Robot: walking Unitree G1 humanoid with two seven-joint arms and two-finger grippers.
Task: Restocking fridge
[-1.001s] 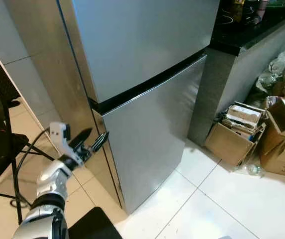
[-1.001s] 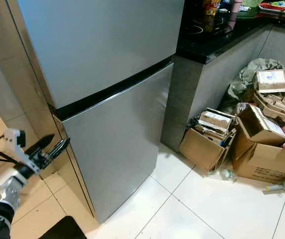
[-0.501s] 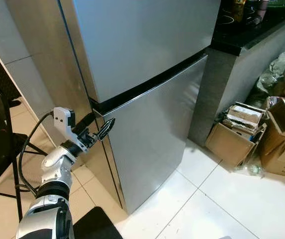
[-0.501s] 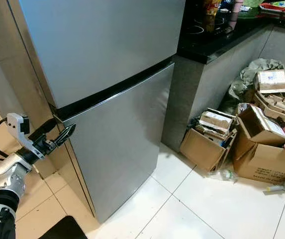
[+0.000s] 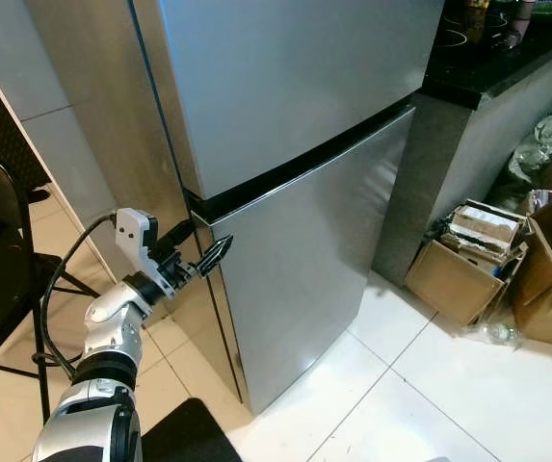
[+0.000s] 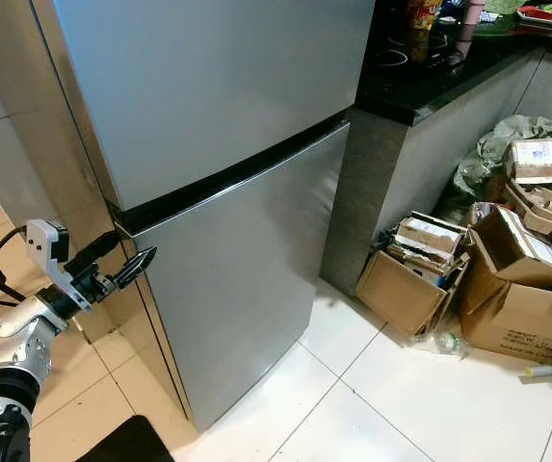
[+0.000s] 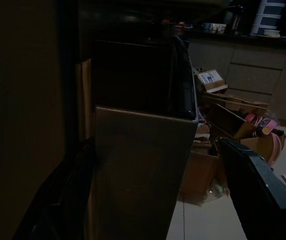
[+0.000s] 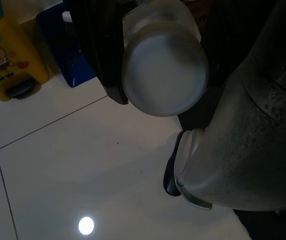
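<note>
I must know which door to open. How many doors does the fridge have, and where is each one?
2. The upper door sits above the black gap; the lower door sits below it. The open left gripper is at the lower door's top left corner. Both doors are closed.

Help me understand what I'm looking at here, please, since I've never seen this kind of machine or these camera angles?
This is a humanoid household robot meant to restock a fridge. The two wide pictures come from a stereo camera on its head, looking down at a closed silver fridge. Its left gripper, two long black fingers spread open, is at the corner of the lower door, by the dark gap between the doors. The dark picture is from that arm's wrist and shows the door edge between the fingers. The last picture is from the right wrist: the right gripper holds a pale round container above the white floor tiles. Cardboard boxes sit on the floor beside a black counter.
</note>
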